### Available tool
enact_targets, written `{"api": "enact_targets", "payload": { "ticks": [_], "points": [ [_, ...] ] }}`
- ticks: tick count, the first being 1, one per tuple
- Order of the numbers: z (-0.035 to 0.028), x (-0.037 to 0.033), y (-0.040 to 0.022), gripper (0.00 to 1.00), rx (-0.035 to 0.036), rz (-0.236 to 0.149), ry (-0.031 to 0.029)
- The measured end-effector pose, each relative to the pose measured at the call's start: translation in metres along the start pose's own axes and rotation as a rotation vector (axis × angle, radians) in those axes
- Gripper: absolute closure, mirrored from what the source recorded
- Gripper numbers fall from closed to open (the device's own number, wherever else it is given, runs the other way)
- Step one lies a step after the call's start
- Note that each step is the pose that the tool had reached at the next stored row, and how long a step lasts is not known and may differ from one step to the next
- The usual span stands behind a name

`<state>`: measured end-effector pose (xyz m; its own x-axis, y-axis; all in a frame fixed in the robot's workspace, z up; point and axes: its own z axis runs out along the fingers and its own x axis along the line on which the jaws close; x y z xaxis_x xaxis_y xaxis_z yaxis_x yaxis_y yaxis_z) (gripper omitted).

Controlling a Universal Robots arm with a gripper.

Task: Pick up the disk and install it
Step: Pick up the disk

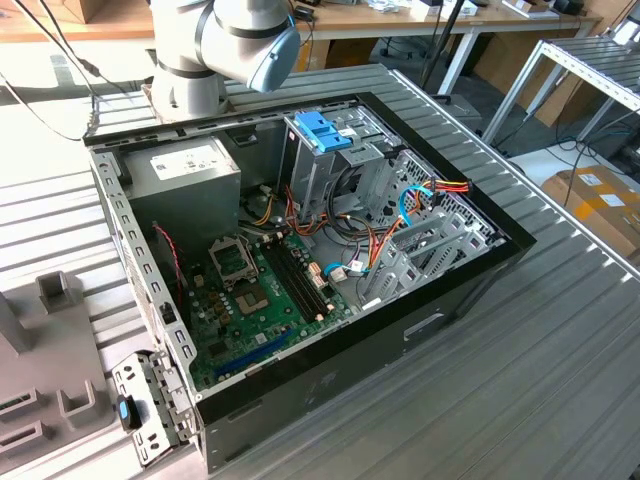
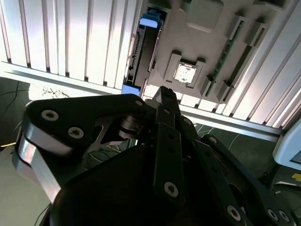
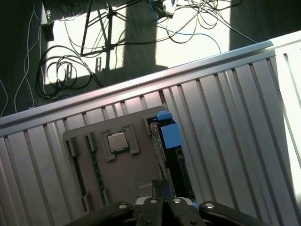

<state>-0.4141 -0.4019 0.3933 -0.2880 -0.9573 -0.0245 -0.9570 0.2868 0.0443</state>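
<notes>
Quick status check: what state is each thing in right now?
Disk: on edge in a slot of the fixture, not gripped.
Gripper: jaws shut, empty.
Computer case: side open, insides exposed.
Blue bracket: inside the case, no drive in it.

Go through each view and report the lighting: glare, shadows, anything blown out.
Exterior view: even, soft light, computer case interior readable. Second wrist view: tool dark and backlit, table slats glaring white. First wrist view: sunlit floor with hard shadows.
</notes>
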Motion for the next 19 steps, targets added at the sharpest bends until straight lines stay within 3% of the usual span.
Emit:
{"api": "enact_targets", "payload": {
  "ticks": [19],
  "points": [
    [0.0000,0.0000,0.0001,0.89,-0.0024,-0.095,0.0042]
  ]
}}
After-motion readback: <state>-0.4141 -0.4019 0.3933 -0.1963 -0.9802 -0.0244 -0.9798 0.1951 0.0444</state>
